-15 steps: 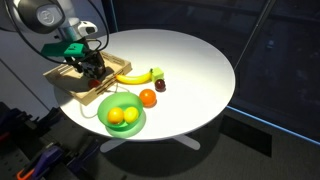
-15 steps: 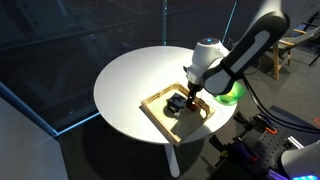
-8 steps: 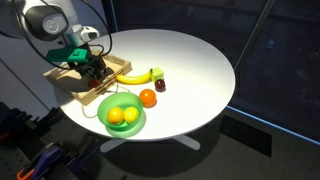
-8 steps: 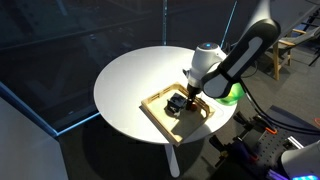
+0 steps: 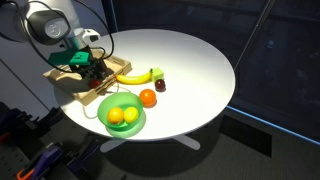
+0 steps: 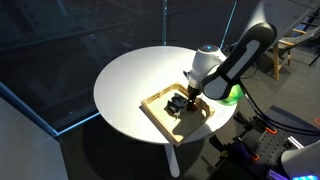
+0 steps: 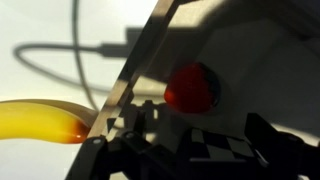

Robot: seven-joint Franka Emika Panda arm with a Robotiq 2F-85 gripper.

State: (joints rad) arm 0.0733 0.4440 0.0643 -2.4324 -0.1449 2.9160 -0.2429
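Note:
My gripper (image 5: 95, 70) reaches down into a shallow wooden tray (image 5: 62, 80) at the edge of the round white table (image 5: 190, 60); both also show in an exterior view, gripper (image 6: 190, 102) and tray (image 6: 155, 112). In the wrist view the dark fingers stand apart at the bottom, with the gripper (image 7: 200, 150) low over the tray floor. A round red fruit (image 7: 192, 88) lies just ahead of the jaws, untouched. A yellow banana (image 7: 35, 122) lies beyond the tray's rim. The jaws hold nothing that I can see.
The banana (image 5: 135, 76) lies beside the tray, with a small dark fruit (image 5: 160, 86) and an orange (image 5: 148, 97) near it. A green bowl (image 5: 105, 105) with yellow and orange fruit stands at the table's edge. Dark glass walls surround the table.
The arm's upper links have shifted slightly. The gripper stays low in the tray at almost the same spot.

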